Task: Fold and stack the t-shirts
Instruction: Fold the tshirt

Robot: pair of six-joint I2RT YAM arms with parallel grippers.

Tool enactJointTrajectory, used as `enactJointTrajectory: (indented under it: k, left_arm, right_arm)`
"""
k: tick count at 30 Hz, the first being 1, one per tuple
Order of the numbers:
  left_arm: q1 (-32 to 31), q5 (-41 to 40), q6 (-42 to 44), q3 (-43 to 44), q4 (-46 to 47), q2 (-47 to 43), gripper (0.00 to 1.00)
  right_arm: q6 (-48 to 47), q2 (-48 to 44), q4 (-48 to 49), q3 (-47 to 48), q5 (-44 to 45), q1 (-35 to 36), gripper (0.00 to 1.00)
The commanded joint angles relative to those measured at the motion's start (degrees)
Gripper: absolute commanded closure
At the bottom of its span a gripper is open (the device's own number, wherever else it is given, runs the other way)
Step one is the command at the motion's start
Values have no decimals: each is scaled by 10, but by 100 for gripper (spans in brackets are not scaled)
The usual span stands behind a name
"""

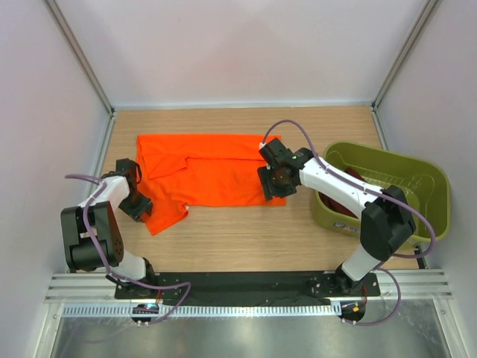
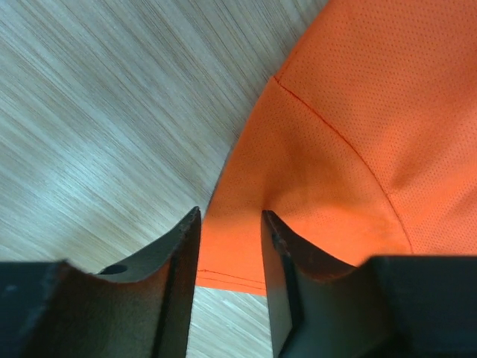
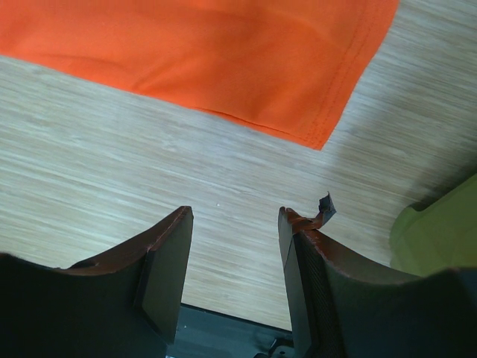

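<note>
Because the orange t-shirt (image 1: 212, 171) lies flat on the counter (image 1: 246, 231) with one sleeve (image 1: 164, 212) poking out, the left jaws stand narrow with that sleeve's edge between them, I think so they can lift it and fold it in. The right jaws hang wide with nothing in them, just beside the shirt's near corner (image 3: 320, 138), likely ready to grab it or hold it down. The maroon t-shirt (image 1: 337, 203) sits in the olive-green tub (image 1: 417, 168), for later.
</note>
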Motion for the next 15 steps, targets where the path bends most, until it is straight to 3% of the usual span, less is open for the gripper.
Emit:
enactJointTrajectory:
  k: [1, 5, 6, 12, 15]
  left_arm:
    - [4, -12, -6, 3, 3, 0, 64]
    - [10, -6, 8, 17, 6, 40, 76]
    - [10, -5, 12, 18, 6, 44, 83]
    - [11, -11, 28, 14, 6, 25, 99]
    - [11, -18, 41, 22, -6, 22, 100]
  right_arm:
    - [-6, -13, 8, -9, 6, -14, 44]
    - [-4, -10, 6, -17, 7, -42, 44]
    - [-6, -11, 8, -22, 6, -54, 44]
    - [-24, 5, 13, -29, 34, -59, 45]
    - [-21, 26, 20, -29, 36, -57, 49]
